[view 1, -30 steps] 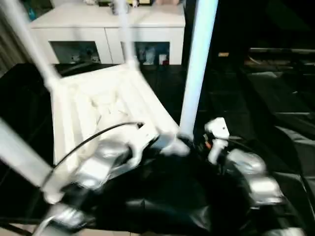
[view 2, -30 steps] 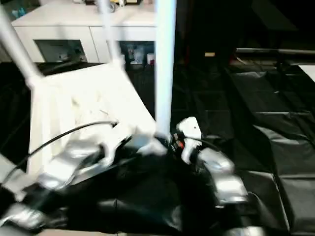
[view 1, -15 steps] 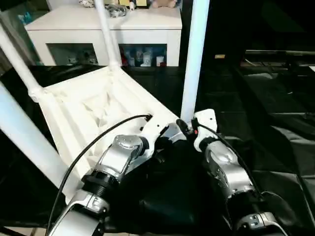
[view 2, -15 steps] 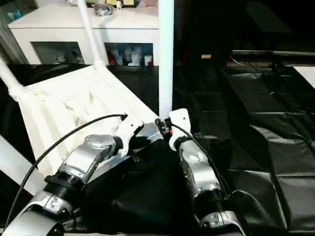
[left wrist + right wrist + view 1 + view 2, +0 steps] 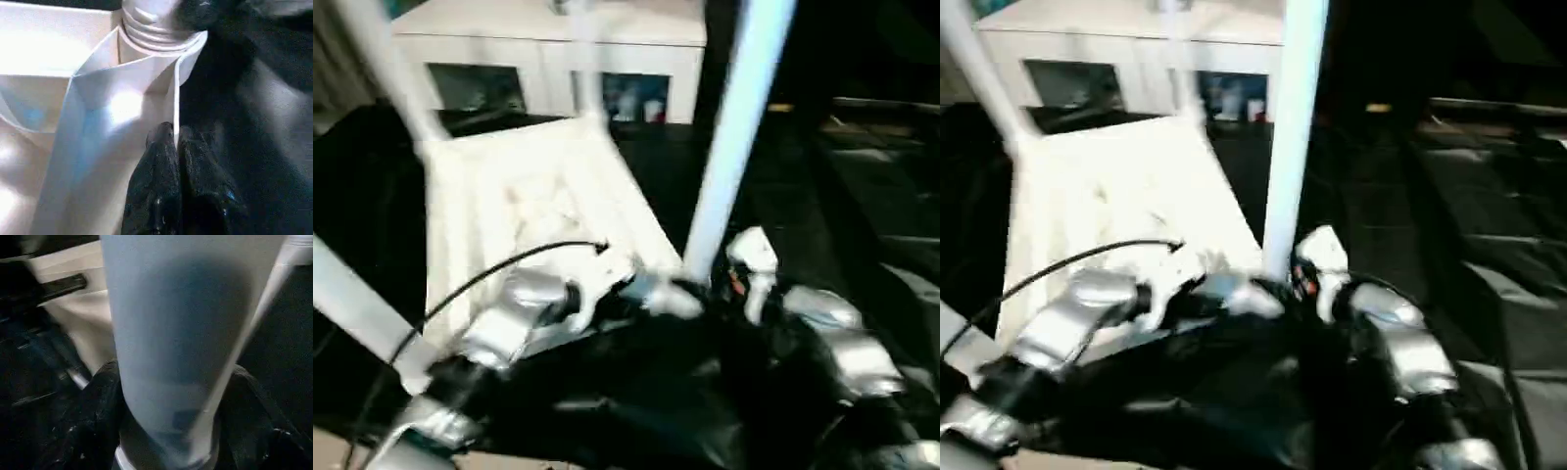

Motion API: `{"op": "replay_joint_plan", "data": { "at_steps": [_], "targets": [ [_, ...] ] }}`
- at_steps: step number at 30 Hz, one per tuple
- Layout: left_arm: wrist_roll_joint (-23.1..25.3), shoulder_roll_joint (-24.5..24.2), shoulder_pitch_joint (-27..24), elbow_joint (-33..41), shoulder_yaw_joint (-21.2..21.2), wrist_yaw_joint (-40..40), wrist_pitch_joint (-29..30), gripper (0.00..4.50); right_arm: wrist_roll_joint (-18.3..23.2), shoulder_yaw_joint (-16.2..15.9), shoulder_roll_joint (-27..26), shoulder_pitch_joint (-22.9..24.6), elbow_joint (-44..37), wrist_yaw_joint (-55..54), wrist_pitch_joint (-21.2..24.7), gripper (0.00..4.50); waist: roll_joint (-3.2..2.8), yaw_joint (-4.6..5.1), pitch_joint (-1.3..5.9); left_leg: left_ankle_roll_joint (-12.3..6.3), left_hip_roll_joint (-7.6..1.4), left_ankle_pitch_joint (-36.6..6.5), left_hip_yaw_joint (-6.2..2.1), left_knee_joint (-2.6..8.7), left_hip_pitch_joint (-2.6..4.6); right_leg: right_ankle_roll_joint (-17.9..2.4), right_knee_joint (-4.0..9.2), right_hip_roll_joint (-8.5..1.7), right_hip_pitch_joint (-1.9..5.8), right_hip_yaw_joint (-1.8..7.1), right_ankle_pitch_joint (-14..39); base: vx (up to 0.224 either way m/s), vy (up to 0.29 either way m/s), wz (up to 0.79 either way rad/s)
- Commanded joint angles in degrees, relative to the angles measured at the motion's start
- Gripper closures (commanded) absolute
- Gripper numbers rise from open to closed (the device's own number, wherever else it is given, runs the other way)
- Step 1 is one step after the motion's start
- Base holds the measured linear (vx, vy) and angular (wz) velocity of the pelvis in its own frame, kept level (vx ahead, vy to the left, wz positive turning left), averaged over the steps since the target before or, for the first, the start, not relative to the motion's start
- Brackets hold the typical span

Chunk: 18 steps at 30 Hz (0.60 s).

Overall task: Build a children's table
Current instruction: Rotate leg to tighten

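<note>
The white tabletop [image 5: 529, 211] lies upside down, ribbed underside up, with white legs rising from its corner sockets. The near-right leg [image 5: 729, 147] stands in its socket [image 5: 156, 29]. My left gripper [image 5: 175, 139] is shut on the thin rim wall of the tabletop just beside that socket. My right gripper [image 5: 171, 431] is shut on the lower end of that leg [image 5: 181, 333], one black finger [image 5: 93, 411] on each side. Other legs [image 5: 391, 69] stand at the far and left corners.
A white cabinet [image 5: 548, 29] with glass doors stands behind the tabletop. Black crumpled sheeting [image 5: 871, 196] covers the surface to the right and in front. A black cable [image 5: 499, 269] arcs over my left forearm.
The whole picture has swung, so the camera has moved. Both grippers keep the same holds at the near-right corner; the tabletop sits much as it did a second ago.
</note>
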<state>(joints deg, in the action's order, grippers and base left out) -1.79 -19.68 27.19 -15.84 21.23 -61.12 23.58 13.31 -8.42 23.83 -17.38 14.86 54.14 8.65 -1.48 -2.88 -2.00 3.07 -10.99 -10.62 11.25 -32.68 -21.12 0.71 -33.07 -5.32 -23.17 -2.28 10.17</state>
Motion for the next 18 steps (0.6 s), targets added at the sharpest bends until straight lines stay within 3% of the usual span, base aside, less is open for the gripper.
{"op": "replay_joint_plan", "data": {
  "at_steps": [1, 6, 12, 18],
  "targets": [
    [-1.5, -1.0, -1.0, 1.5, 2.5, -4.8, 0.8, 4.50, 1.5, -1.3, 2.9, 1.4, -3.1, 5.9, 2.2, 1.74, 0.50, 0.26, 2.36, -4.62, -2.07, -13.6, -0.48, 3.75, 0.77, -14.3, 3.40, -1.88, 2.41, 1.56, 10.0, 0.000, 0.000, 0.00],
    [-2.0, -2.8, -1.0, 3.1, 2.3, -6.9, 1.1, 4.50, 1.2, -2.5, 5.1, 1.5, -4.4, 8.5, 3.5, 1.74, 0.50, 0.11, 2.32, -3.22, -2.05, -13.5, -0.57, 3.84, 0.72, -13.6, 3.44, -2.11, 2.36, 1.70, 11.1, 0.000, 0.000, 0.00],
    [-2.3, -2.9, -0.9, 3.4, 2.3, -7.0, 1.3, 4.50, 0.6, -2.9, 3.5, 0.3, -3.2, 7.2, 3.8, 1.74, 0.65, 0.18, 2.49, -3.77, -1.93, -11.0, -0.55, 3.57, 0.61, -14.5, 3.06, -2.05, 2.56, 1.61, 8.0, 0.000, 0.000, 0.00],
    [-2.3, -3.1, -1.1, 3.6, 2.3, -7.2, 1.4, 4.50, -0.8, -3.9, 3.5, 0.3, -2.7, 8.0, 4.0, 2.13, 0.63, 0.31, 2.43, -3.55, -1.91, -11.5, -0.58, 3.58, 0.60, -14.4, 3.09, -2.05, 2.62, 1.59, 8.9, 0.000, 0.000, 0.00]
  ]
}}
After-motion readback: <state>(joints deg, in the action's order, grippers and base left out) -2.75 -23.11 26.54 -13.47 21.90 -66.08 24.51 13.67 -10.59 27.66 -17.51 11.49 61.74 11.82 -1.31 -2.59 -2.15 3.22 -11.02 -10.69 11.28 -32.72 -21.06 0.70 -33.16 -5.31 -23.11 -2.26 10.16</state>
